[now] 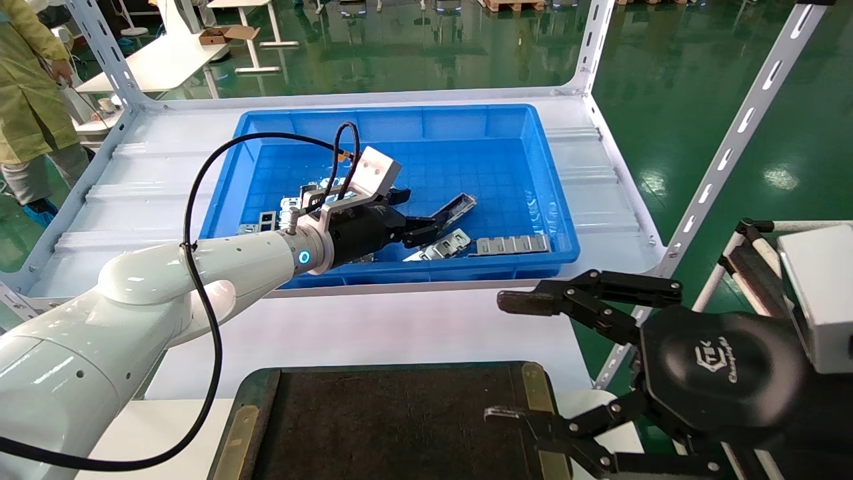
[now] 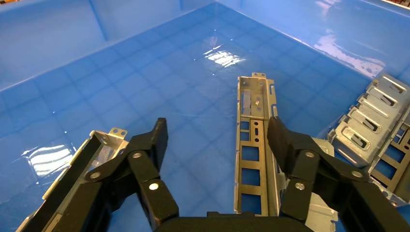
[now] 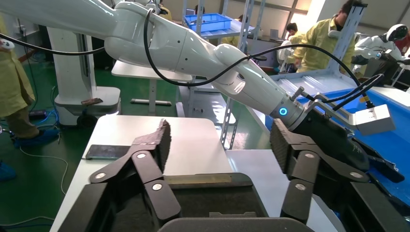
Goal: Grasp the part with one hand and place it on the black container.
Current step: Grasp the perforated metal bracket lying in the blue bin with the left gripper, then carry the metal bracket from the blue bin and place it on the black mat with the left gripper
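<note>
Left gripper (image 1: 433, 230) sits low inside the blue bin (image 1: 553, 200), over the near half, fingers spread apart and holding nothing. In the left wrist view the left gripper (image 2: 217, 140) frames bare blue floor; the part (image 2: 254, 145) lies flat on the bin floor just inside one finger pad (image 2: 283, 137), hollow side up (touching or just apart, can't tell). A longer dark-trough piece (image 2: 72, 174) lies outside the other finger.

More stamped metal close by: flat plates (image 1: 512, 245) along the bin's near wall, and a small heap (image 1: 293, 207) behind the wrist. The far half of the bin floor is open, with room up to the far wall.

Black container (image 1: 400, 427) sits at the near edge of the table, well apart from the bin, brass strip (image 1: 533, 387) along its right side, mat bare.

Right gripper (image 1: 526, 360) hangs parked off the container's right corner, fingers wide apart, empty. A white strip of table (image 1: 400, 327) runs between bin and container.
</note>
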`<state>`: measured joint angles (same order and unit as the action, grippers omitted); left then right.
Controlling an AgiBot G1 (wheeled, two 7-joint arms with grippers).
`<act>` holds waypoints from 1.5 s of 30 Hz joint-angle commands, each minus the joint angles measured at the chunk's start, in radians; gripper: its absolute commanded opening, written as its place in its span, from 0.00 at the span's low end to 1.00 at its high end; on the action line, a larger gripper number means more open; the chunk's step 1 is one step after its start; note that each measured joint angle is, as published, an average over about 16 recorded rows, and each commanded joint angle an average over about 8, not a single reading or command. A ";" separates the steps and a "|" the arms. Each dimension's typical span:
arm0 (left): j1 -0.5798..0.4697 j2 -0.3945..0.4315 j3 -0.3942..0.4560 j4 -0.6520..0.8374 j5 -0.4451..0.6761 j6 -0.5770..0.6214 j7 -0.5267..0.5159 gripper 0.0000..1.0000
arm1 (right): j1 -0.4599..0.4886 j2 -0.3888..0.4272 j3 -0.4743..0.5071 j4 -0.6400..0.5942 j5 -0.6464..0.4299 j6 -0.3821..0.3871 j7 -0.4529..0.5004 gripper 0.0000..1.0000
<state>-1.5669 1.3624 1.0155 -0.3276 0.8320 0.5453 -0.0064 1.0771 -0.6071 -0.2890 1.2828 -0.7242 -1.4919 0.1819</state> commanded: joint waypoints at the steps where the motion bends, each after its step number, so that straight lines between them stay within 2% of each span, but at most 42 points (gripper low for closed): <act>1: 0.000 0.000 0.006 0.003 -0.010 -0.001 0.004 0.00 | 0.000 0.000 0.000 0.000 0.000 0.000 0.000 0.00; 32: 0.005 -0.006 0.068 0.028 -0.128 0.020 0.048 0.00 | 0.000 0.001 -0.002 0.000 0.001 0.001 -0.001 0.00; 45: -0.023 -0.025 0.036 0.040 -0.197 0.124 0.115 0.00 | 0.001 0.001 -0.003 0.000 0.002 0.001 -0.001 0.00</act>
<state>-1.5925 1.3352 1.0513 -0.2846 0.6355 0.6799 0.1076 1.0777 -0.6059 -0.2919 1.2828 -0.7222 -1.4907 0.1805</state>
